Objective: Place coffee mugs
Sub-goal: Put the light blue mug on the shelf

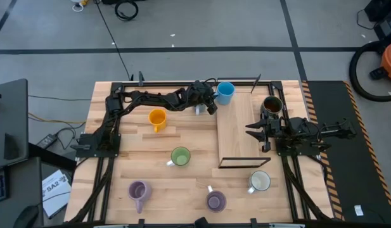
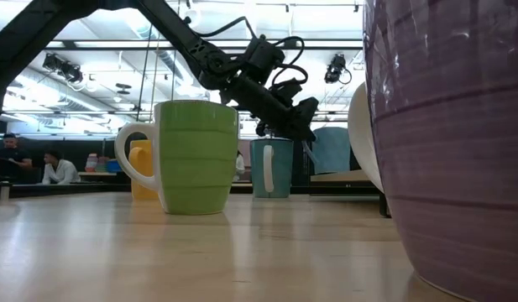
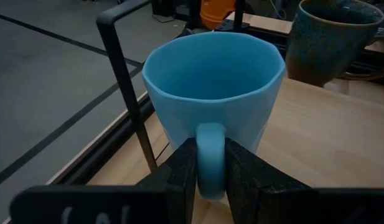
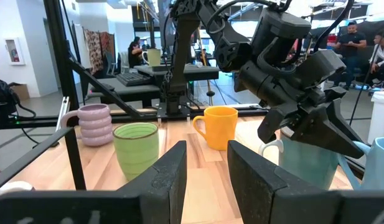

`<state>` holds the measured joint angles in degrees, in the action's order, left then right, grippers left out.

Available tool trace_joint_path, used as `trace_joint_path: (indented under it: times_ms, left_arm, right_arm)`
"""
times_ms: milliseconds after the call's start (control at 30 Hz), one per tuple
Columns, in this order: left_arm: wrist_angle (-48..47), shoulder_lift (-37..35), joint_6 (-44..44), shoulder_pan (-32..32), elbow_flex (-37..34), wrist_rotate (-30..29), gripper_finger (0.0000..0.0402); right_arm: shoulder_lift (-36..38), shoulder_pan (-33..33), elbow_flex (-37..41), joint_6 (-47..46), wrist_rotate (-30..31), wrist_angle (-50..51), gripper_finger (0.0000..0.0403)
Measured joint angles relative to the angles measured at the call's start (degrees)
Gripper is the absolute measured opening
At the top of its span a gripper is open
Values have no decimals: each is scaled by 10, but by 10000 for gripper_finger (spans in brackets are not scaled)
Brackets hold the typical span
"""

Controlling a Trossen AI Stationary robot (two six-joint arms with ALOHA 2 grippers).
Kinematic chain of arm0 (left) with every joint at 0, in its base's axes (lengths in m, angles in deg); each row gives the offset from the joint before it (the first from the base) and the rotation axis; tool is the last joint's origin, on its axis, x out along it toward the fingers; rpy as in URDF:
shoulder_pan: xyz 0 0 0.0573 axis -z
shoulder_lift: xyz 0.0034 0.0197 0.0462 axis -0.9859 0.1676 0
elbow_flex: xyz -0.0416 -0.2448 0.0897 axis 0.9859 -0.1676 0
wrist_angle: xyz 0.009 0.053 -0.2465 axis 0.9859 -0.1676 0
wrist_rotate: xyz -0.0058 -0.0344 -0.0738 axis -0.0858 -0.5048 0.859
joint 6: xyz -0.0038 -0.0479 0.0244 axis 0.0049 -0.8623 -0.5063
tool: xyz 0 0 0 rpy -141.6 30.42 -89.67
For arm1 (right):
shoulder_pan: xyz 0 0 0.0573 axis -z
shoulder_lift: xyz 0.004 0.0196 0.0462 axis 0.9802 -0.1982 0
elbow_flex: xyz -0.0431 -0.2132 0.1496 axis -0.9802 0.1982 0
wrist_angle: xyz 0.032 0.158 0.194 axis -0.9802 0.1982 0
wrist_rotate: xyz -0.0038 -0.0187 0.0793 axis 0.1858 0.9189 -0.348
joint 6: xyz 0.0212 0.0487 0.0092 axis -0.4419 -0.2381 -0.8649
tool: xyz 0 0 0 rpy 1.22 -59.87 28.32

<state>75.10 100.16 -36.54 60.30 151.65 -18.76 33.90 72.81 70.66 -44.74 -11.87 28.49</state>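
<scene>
Left gripper (image 3: 210,180): we see its fingers pinching the blue mug (image 1: 225,92) by the handle, up at the far edge of the table (image 1: 157,142).
Right gripper (image 1: 253,133): fingers a bit apart, holding nothing, parked near the brown mug (image 1: 272,106).
Board (image 1: 236,130): lighter slab with a black frame, blue mug at its far corner.
Other mugs: we count yellow (image 1: 157,118), green (image 1: 180,156), white (image 1: 260,182), two purple (image 1: 139,192) (image 1: 215,201) and a second blue spread over the table.
</scene>
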Motion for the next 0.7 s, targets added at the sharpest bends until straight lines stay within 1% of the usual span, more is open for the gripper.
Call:
trace_joint_path:
  times_ms: [333,433,700]
  left_arm:
    - [0,0,0,0,0,2,81]
    - [0,0,-2,0,0,0,103]
    - [0,0,-1,0,0,-2,177]
  right_arm:
    - [0,0,0,0,0,0,122]
    - [0,0,0,0,0,0,122]
    - [0,0,0,0,0,0,122]
